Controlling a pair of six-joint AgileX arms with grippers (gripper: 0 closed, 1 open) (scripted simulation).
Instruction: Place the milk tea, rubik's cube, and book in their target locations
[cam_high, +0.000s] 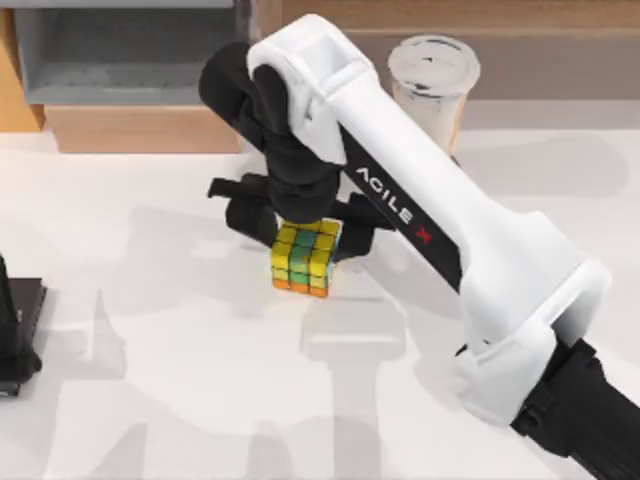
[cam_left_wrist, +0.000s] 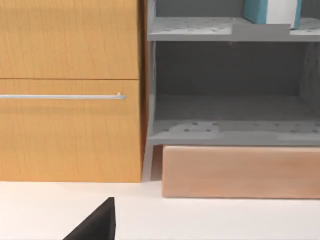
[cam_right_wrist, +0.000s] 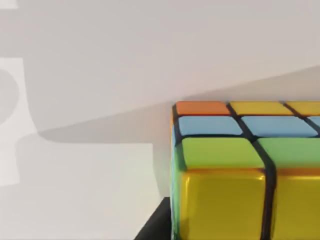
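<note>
The white table (cam_high: 150, 400) carries everything, with a wooden cabinet (cam_left_wrist: 70, 90) and grey open shelving (cam_left_wrist: 230, 115) along its 12 o'clock edge. The teal-blue book with white page edges (cam_left_wrist: 272, 11) already stands on the upper shelf, so I would judge that part done.

The white right arm reaches in from 5 o'clock toward the table's middle, its right gripper (cam_high: 300, 222) poised over the small rubik's cube with yellow, green and orange stickers (cam_high: 303, 258). Black fingers stand on either side of the cube's far end, spread rather than pinched together; whether they press its faces yet, I cannot tell. From the right wrist camera the cube (cam_right_wrist: 245, 175) sits very close.

The tall clear milk tea cup with a white lid (cam_high: 433, 85) waits at 1 o'clock, near the arm's upper link.

To do this well, I think the fingers should settle squarely on two opposite flat faces, low enough not to slip off the glossy stickers, and lift straight up without swinging toward the cup.

The left gripper (cam_high: 15, 335) sits parked at 9 o'clock.
</note>
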